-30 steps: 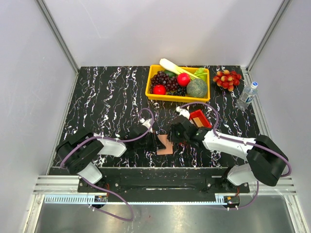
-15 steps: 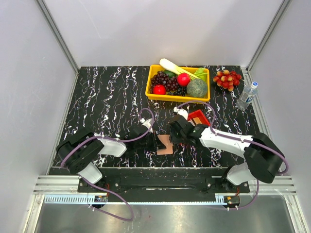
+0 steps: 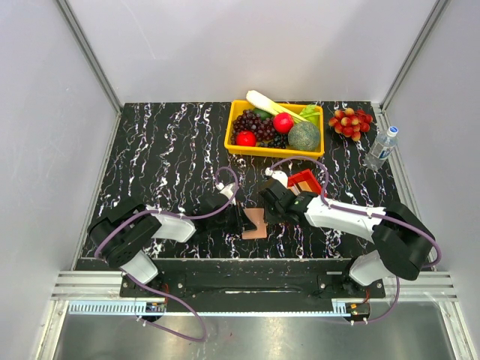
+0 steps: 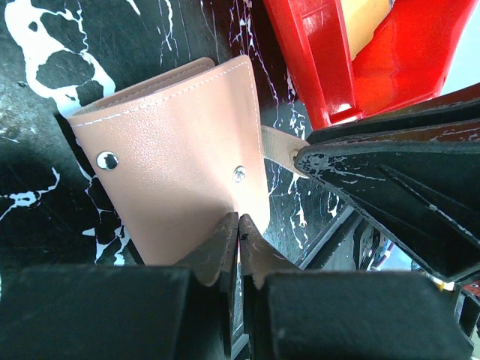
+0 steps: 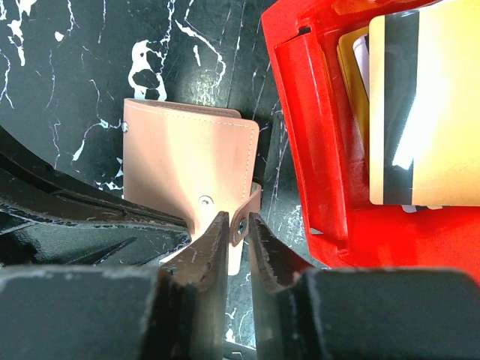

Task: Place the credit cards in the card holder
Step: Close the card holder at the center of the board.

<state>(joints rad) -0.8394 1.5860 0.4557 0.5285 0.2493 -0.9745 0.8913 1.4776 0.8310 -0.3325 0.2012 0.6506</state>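
Observation:
The salmon-pink card holder stands folded on the black marble table between my two grippers. My left gripper is shut on its near edge; its outer face with two metal snaps fills the left wrist view. My right gripper is closing around the small snap strap at the wallet's side. The credit cards, gold and tan with a dark stripe, lie in the red tray; one tan card shows in the left wrist view. No card is in either gripper.
The red tray sits just right of and behind the wallet. A yellow basket of fruit and vegetables stands at the back, red grapes and a water bottle to its right.
My right gripper has moved a little down, onto the wallet's strap. The left gripper and the wallet have hardly moved.

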